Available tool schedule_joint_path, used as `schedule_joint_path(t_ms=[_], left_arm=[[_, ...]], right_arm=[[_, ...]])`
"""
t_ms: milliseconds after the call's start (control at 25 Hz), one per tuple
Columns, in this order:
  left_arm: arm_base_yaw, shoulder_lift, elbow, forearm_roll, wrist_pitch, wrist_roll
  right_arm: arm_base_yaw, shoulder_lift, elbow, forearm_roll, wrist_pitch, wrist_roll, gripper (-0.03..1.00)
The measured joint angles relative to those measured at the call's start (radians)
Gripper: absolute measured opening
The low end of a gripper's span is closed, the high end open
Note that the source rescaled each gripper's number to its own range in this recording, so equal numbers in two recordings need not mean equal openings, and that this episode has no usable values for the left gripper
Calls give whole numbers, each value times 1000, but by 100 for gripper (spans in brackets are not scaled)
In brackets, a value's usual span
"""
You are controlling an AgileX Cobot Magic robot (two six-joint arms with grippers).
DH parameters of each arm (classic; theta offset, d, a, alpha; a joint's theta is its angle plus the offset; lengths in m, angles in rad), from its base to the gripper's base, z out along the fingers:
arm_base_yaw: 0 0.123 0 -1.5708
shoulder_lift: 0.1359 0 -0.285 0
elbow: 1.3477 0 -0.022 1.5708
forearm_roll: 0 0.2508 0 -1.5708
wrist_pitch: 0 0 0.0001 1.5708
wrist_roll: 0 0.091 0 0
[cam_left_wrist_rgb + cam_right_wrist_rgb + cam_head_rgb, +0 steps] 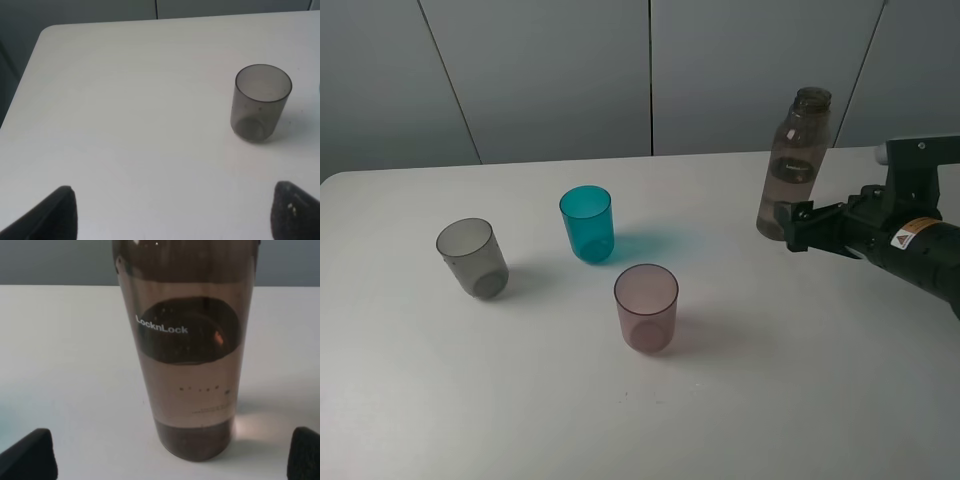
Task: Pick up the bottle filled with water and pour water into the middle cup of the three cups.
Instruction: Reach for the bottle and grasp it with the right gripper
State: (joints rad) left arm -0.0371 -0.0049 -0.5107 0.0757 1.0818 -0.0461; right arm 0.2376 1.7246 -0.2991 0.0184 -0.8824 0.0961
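Grey wall panels (650,70) form the backdrop; below them is a white table (740,400) with rounded corners.

Item 1: the bottle (798,165). Tall, slim, smoky grey-brown and translucent, with an uncapped narrow neck. It stands upright on the far right part of the table, well apart from the cups. The right wrist view shows white "LocknLock" lettering over a dark oval patch on its body.

Item 2: the middle cup (587,224). Teal-blue translucent tumbler, upright, mouth up, set farther back than its two neighbours.

Item 3: grey cup (472,258). Smoky tumbler, upright, left of the teal one and apart from it. In the left wrist view it stands well ahead of the fingertips.

Item 4: pink-mauve cup (646,307). Upright, nearest the front edge, to the right of the teal one and apart from it.

Item 5: right gripper (790,228). Black, low over the table at the foot of the bottle. Its jaws are spread wide, one fingertip on each side of the bottle's base, with table showing between each tip and the bottle. It holds nothing.

Item 6: left gripper (175,215). Seen only in its own wrist view, where two dark fingertips (55,215) are set far apart over bare table. It holds nothing.
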Motion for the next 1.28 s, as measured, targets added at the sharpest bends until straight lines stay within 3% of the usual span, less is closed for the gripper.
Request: schedule_joint_path(t_ms=[560,920,1280], left_arm=[[0,0,0,0,0,0],[0,0,0,0,0,0],[0,0,0,0,0,0]], right_arm=[[0,226,-138,0,-119,-28,100],[0,355,-160,48,-273,-33,100],[0,391,-254,48,-283,-37,100]])
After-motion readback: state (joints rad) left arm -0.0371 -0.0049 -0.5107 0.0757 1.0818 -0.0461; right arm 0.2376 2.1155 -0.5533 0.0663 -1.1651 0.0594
